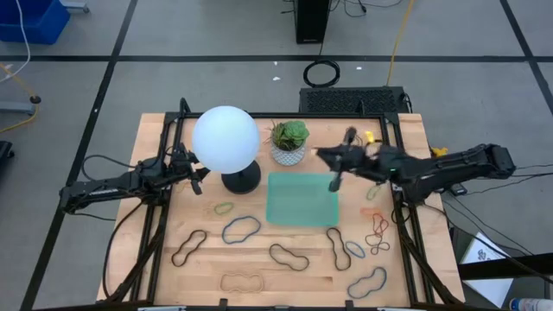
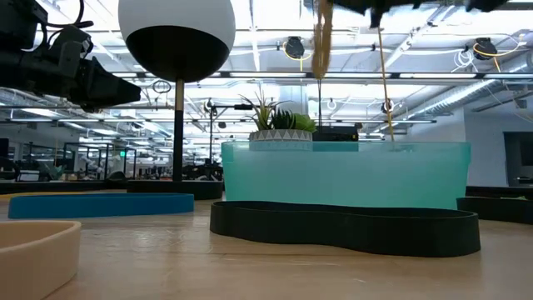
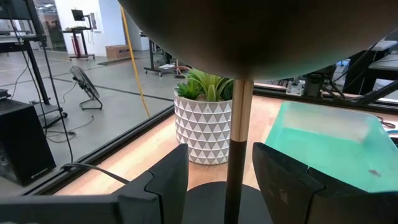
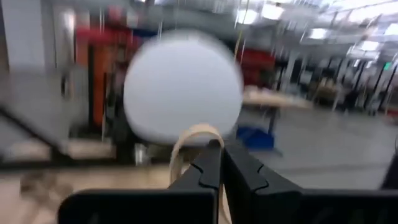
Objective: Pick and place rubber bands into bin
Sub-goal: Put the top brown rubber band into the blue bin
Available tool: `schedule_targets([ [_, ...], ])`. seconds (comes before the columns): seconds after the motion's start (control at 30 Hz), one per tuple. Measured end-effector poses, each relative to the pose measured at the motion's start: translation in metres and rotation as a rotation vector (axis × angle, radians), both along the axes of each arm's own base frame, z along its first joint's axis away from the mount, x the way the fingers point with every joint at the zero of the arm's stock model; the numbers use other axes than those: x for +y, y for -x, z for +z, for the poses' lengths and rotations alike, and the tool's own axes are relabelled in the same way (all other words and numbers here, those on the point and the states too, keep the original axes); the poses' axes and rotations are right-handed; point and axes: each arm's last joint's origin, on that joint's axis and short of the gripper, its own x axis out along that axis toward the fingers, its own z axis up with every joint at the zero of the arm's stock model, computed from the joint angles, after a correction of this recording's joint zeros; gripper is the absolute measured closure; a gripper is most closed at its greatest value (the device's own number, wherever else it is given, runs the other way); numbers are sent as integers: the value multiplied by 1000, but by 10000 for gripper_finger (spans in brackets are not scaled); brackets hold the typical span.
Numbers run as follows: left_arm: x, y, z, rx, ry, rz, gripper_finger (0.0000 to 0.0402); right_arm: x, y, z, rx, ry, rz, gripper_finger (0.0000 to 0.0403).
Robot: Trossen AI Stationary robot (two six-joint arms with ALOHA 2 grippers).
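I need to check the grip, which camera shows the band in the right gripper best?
Right wrist view: tan band loops from the shut right gripper. Low view shows it dangling; high view, foreshortened; left wrist, nothing.

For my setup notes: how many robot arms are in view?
2. Left arm waits by the lamp; right arm holds its tool shut on a tan band over the bin.

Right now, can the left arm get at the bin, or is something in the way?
Probably not directly: the lamp stands between the left gripper and the bin, its pole ahead of the open fingers.
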Motion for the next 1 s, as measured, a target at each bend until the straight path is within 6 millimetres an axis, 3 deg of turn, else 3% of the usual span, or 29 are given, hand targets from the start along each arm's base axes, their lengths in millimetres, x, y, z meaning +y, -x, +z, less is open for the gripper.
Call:
schedule_targets([
  [0.17,0,0,0,1,0,0,215,9,-24,-25,196,3,32,403],
  [0.5,0,0,0,2,0,0,215,33,-51,-85,465,17,96,403],
  [0.77,0,0,0,2,-1,-1,215,38,-64,-125,607,19,98,403],
  [1.0,0,0,0,5,-4,-1,215,39,-67,-145,672,-54,78,403],
])
